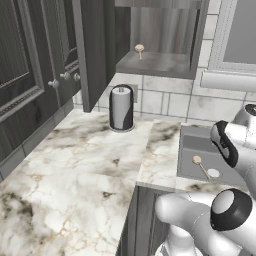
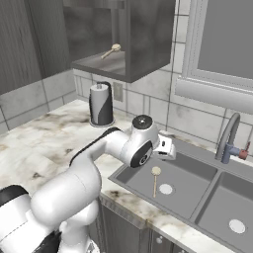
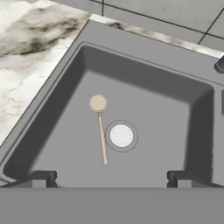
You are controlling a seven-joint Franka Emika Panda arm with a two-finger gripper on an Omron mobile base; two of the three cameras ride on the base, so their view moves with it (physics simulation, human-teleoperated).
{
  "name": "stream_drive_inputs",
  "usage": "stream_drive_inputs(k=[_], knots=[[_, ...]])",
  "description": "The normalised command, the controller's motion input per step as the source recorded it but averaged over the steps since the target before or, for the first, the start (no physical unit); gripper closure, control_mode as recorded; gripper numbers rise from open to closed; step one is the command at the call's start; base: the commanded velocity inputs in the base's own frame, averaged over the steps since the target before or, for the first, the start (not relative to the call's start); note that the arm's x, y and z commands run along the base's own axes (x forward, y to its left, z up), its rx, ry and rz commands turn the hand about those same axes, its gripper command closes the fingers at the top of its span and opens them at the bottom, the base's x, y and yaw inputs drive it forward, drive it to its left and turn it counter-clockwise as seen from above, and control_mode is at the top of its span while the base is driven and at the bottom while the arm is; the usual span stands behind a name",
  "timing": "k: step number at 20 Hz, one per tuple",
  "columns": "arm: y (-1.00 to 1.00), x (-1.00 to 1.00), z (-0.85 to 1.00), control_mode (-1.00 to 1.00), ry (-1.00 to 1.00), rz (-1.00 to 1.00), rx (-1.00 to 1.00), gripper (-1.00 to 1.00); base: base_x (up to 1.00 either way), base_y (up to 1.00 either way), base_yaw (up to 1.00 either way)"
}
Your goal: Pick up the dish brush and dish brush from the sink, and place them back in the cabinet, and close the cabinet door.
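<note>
Above the left basin of the sink (image 3: 144,83), the gripper (image 3: 109,177) hangs with its fingertips spread wide, released and holding nothing. One dish brush (image 3: 101,131) lies flat on the basin floor, its round head toward the far wall and its thin handle running back just beside the white drain (image 3: 121,135). The other brush (image 1: 139,49) already rests on the shelf of the open cabinet (image 1: 160,65), whose door (image 1: 95,50) stands swung out above a paper towel roll (image 1: 121,107). The step in hand looks to be the second pickup: descending straight, the jaws would do best to straddle the handle crosswise near the head, clear of the drain, and close only once low enough to catch the slender stick.
</note>
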Motion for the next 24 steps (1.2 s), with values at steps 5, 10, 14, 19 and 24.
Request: stream_drive_inputs(k=[5, 10, 14, 19, 24], knots=[[0.0, 0.22, -0.31, -1.0, 0.0, 0.0, 0.05, -1.0, 0.0, 0.0, 0.0], [0.0, 0.12, -0.34, -1.0, 0.0, 0.0, 0.04, -1.0, 0.0, 0.0, 0.0], [0.0, 0.06, -0.3, -1.0, 0.0, 0.0, 0.05, -1.0, 0.0, 0.0, 0.0], [0.0, 0.04, -0.36, -1.0, 0.0, 0.0, 0.03, -1.0, 0.0, 0.0, 0.0], [0.0, 0.06, -0.3, -1.0, 0.0, 0.0, 0.0, -1.0, 0.0, 0.0, 0.0]])
